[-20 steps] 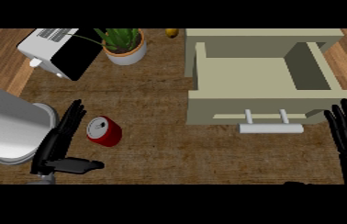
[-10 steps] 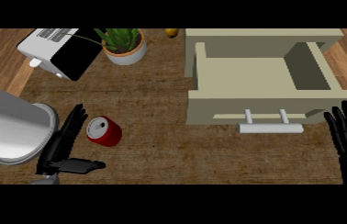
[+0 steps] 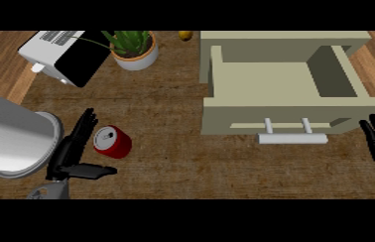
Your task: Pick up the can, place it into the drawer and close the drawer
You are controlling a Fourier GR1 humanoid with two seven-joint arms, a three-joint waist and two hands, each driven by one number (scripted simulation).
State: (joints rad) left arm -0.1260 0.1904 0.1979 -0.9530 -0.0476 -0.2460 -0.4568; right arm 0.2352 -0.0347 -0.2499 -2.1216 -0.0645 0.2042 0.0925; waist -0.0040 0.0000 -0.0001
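Wood-brown tabletop (image 3: 168, 99) from edge to edge, and the short red can with the silver top (image 3: 112, 142) stands upright near its left edge, towards the front, well apart from the drawer it's bound for. Right beside it, on the can's left, is the left hand (image 3: 67, 156): fingers (image 3: 82, 129) straight and running up alongside the can, thumb (image 3: 93, 170) stuck out across the front of it, apart from it. So that hand is spread wide and wrapped round nothing; whether the fingers actually touch the can, I can't tell. The step in hand, I'd say, is the grasp: bring the palm in against the can's side, curl fingers and thumb round its middle, and keep it upright for the lift. Mind the big grey metal vessel (image 3: 22, 142) at the left edge, just beside the forearm. Over to the right, the pale beige open drawer (image 3: 282, 118) sits pulled out, its white bar handle (image 3: 291, 138) facing the front edge. At the right edge the right hand (image 3: 368, 137) rests, fingers up and uncurled, holding nothing. Back-left corner: a white toaster (image 3: 51, 50) and a green plant in a pale pot (image 3: 135, 55).
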